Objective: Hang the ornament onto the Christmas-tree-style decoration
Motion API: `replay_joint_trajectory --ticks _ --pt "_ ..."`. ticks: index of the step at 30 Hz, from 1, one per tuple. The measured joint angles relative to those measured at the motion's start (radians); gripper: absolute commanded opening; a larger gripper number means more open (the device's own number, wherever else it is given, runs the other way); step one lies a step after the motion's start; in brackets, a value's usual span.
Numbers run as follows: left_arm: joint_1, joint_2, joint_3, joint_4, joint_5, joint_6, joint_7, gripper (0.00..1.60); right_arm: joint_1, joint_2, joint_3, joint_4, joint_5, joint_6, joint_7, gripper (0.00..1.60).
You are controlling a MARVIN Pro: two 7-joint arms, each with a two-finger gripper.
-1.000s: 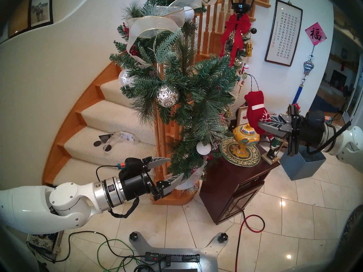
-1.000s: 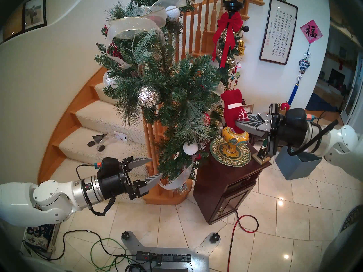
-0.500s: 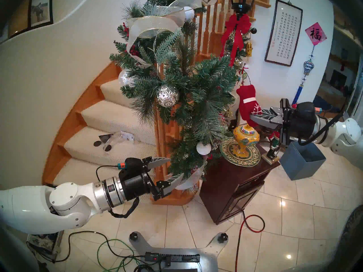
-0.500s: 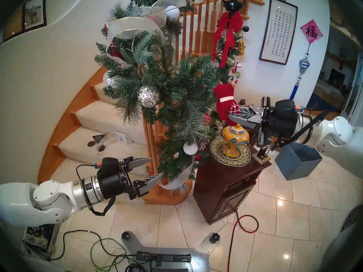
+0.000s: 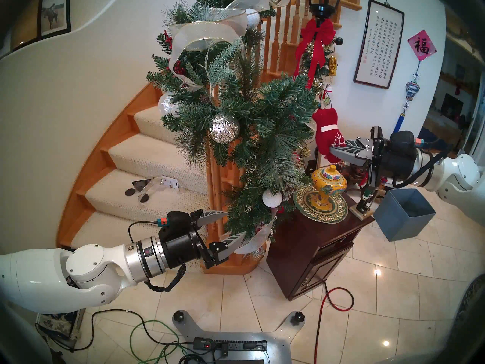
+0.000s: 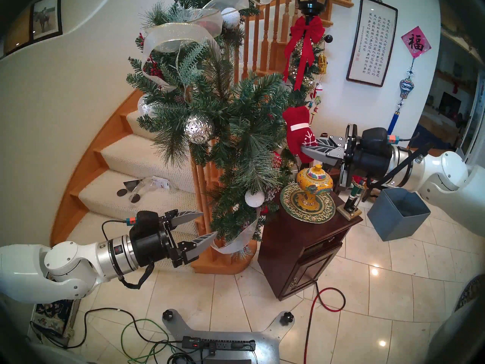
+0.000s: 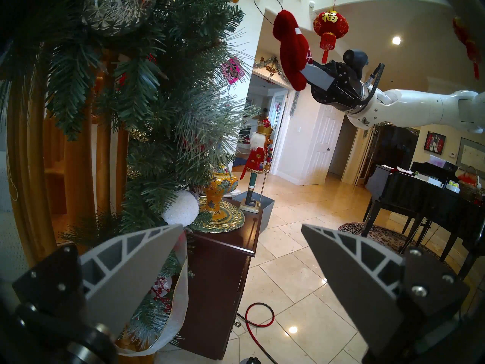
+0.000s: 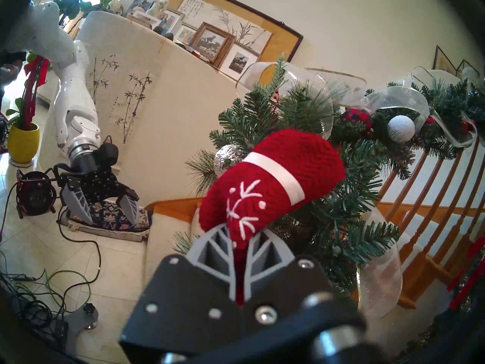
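a red mitten (image 5: 327, 135) is held up by its lower end between the closed fingers of the right gripper (image 5: 334, 154), cuff and string loop uppermost, just beside the right edge of the green garland (image 5: 262, 124) on the stair rail. the left gripper (image 5: 235, 224) is kept wide and empty near the garland's foot.
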Motion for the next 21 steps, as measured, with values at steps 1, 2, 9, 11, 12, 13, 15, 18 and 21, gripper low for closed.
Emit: replay_joint_trajectory --ticks 1,2,9,11,12,13,15,18,21 --pt "0.000 0.000 0.000 0.000 0.000 0.000 0.000 1.60 -0.010 0.002 0.010 0.002 -0.002 0.000 -0.003 0.00" --pt "0.000 0.000 0.000 0.000 0.000 0.000 0.000 1.60 -0.016 0.002 0.016 0.003 -0.004 0.000 -0.005 0.00" --pt "0.000 0.000 0.000 0.000 0.000 0.000 0.000 1.60 -0.092 0.010 0.092 0.017 -0.016 0.000 -0.022 0.00" --pt "0.000 0.000 0.000 0.000 0.000 0.000 0.000 1.60 -0.111 0.012 0.111 0.021 -0.018 0.002 -0.027 0.00" --pt "0.000 0.000 0.000 0.000 0.000 0.000 0.000 1.60 -0.122 0.013 0.121 0.023 -0.018 0.005 -0.030 0.00" --pt "0.000 0.000 0.000 0.000 0.000 0.000 0.000 1.60 -0.131 0.013 0.130 0.025 -0.018 0.007 -0.034 0.00" --pt "0.000 0.000 0.000 0.000 0.000 0.000 0.000 1.60 -0.154 0.015 0.151 0.028 -0.018 0.013 -0.041 0.00" --pt "0.000 0.000 0.000 0.000 0.000 0.000 0.000 1.60 -0.185 0.017 0.180 0.032 -0.018 0.024 -0.049 0.00" --pt "0.000 0.000 0.000 0.000 0.000 0.000 0.000 1.60 -0.214 0.018 0.209 0.034 -0.016 0.035 -0.056 0.00"
